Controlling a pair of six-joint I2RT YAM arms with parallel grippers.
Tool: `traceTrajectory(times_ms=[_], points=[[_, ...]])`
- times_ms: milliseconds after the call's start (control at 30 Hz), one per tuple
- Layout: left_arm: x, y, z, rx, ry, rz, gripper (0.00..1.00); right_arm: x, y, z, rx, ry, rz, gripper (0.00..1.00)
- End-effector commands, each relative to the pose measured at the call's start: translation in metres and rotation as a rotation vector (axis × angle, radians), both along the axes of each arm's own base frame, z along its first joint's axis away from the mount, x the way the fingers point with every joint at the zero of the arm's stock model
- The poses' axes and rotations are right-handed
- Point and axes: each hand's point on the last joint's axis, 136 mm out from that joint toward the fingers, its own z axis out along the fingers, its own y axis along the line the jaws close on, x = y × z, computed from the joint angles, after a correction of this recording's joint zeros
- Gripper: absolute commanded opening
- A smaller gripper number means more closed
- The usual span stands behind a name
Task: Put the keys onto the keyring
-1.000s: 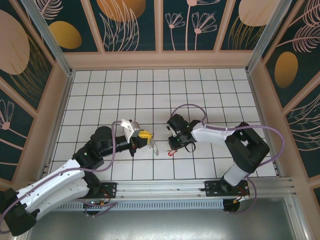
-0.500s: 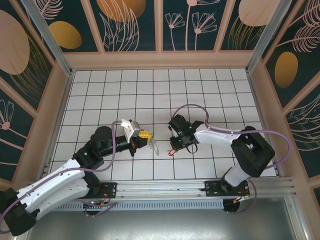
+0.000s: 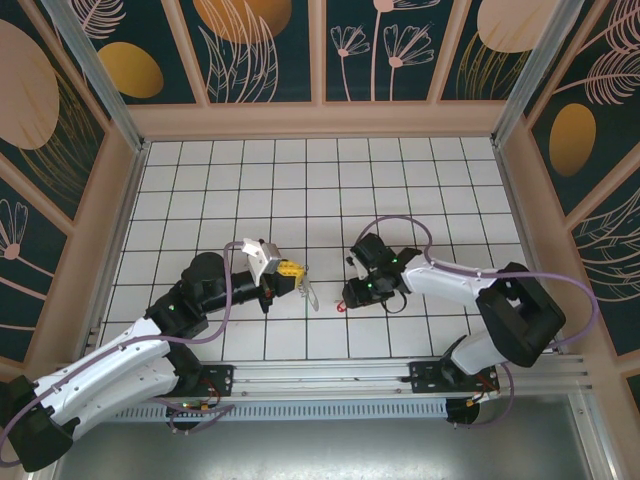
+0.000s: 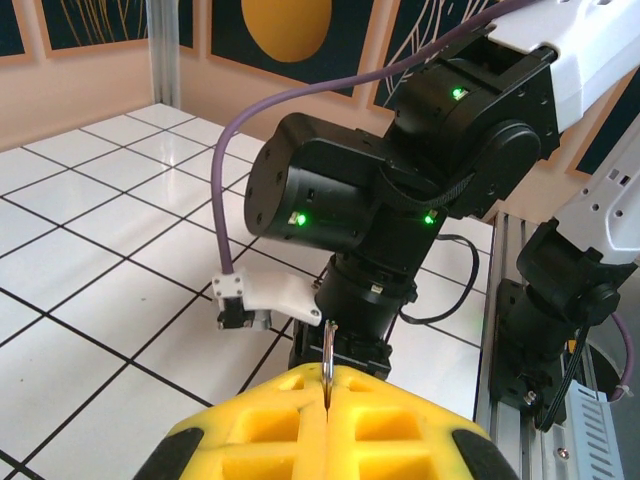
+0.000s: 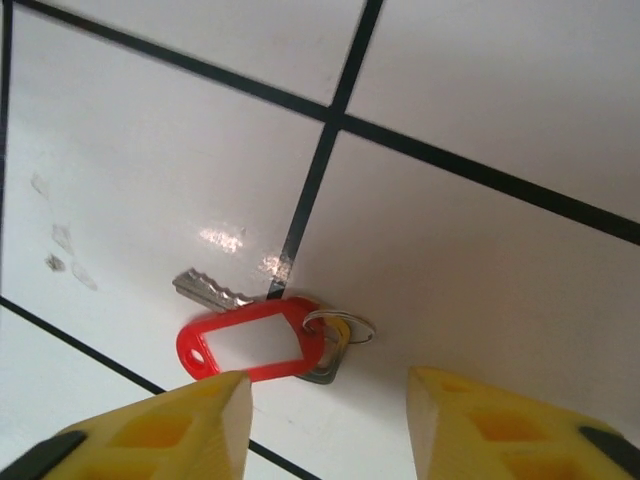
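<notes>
I have the left gripper (image 4: 327, 385) clamped shut on the thin tan wire keyring (image 4: 327, 358); the right gripper (image 5: 328, 385) has its jaws apart and empty, just beside the small silvery key with a red plastic tag (image 5: 255, 343); that key lies flat on the white tiled floor (image 5: 480, 90), over a black grout line (image 5: 320, 160).

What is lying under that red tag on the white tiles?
A silvery key: its toothed blade sticks out at the left, its head at the right by a small ring. The red tag covers its middle.
</notes>
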Motion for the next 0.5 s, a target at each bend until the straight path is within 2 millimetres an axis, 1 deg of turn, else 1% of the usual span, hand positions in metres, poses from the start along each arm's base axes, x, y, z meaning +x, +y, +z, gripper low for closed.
traceTrajectory(times_ms=[0,100,167,267,467], points=[[-0.0019,-0.0015,0.0098,-0.039,-0.020,-0.010,0.00,0.0062,0.0073,0.0084,0.077,-0.010,-0.021,0.49],[-0.0022,-0.0009,0.0112,-0.042,-0.024,-0.008,0.00,0.0101,0.0098,0.0074,0.078,-0.013,-0.019,0.48],[-0.0023,-0.0004,0.0112,-0.043,-0.025,-0.007,0.00,0.0110,0.0143,0.0066,0.089,-0.006,-0.013,0.42],[-0.0024,0.0006,0.0127,-0.046,-0.027,-0.002,0.00,0.0108,0.0157,0.0040,0.091,0.001,-0.016,0.38],[-0.0020,0.0014,0.0136,-0.047,-0.034,0.002,0.00,0.0123,0.0151,0.0021,0.077,-0.003,-0.020,0.38]])
